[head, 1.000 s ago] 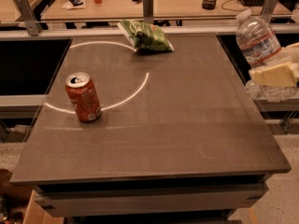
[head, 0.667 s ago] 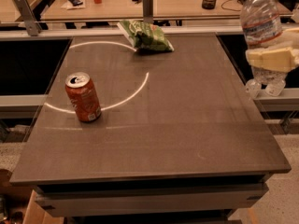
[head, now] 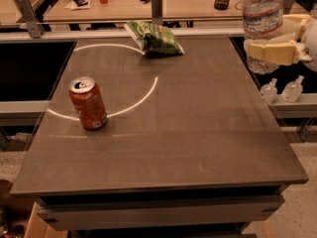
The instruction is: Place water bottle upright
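Note:
The water bottle (head: 262, 14) is a clear ribbed plastic bottle with a white-blue-red label band. It stands nearly upright in the air at the upper right, over the table's right edge; its cap is cut off by the top of the view. My gripper (head: 271, 51) comes in from the right, and its cream-coloured fingers (head: 270, 52) are shut around the bottle's lower body. The bottle's base hangs above the dark table (head: 198, 133), not touching it.
An orange soda can (head: 88, 103) stands upright at the table's left. A green snack bag (head: 154, 36) lies at the back centre. Two small clear pump-top bottles (head: 281, 89) stand on a ledge beyond the right edge. A wooden table with clutter is behind.
The gripper has lifted the bottle up and slightly left, and turned it from tilted to nearly upright. The can and bag have not moved.

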Available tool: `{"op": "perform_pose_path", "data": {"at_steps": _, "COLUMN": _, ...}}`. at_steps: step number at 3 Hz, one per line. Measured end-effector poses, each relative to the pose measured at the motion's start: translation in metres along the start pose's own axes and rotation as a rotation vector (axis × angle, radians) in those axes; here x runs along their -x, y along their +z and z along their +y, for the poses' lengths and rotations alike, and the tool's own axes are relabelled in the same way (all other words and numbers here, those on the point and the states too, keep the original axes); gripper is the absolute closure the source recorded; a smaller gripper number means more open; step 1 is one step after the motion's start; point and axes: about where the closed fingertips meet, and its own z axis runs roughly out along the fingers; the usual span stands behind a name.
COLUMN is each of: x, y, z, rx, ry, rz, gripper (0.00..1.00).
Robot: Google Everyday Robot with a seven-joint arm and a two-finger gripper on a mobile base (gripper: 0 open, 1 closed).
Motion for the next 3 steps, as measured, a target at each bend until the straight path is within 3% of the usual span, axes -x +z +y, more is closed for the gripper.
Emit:
{"op": "perform_pose_path", "data": {"at_steps": 1, "x": 0.001, "y": 0.000, "z": 0.000, "rx": -0.003, "ry": -0.003, "rz": 0.005, "gripper": 1.00}}
{"op": "perform_pose_path", "data": {"at_steps": 2, "x": 0.003, "y": 0.013, "z": 0.019, "rx": 0.095, "ry": 0.064, "rz": -0.069, "gripper": 1.00}}
{"op": "perform_pose_path", "data": {"at_steps": 3, "x": 0.011, "y": 0.029, "z": 0.050, "rx": 0.249, "ry": 0.130, "rz": -0.174, "gripper": 1.00}}
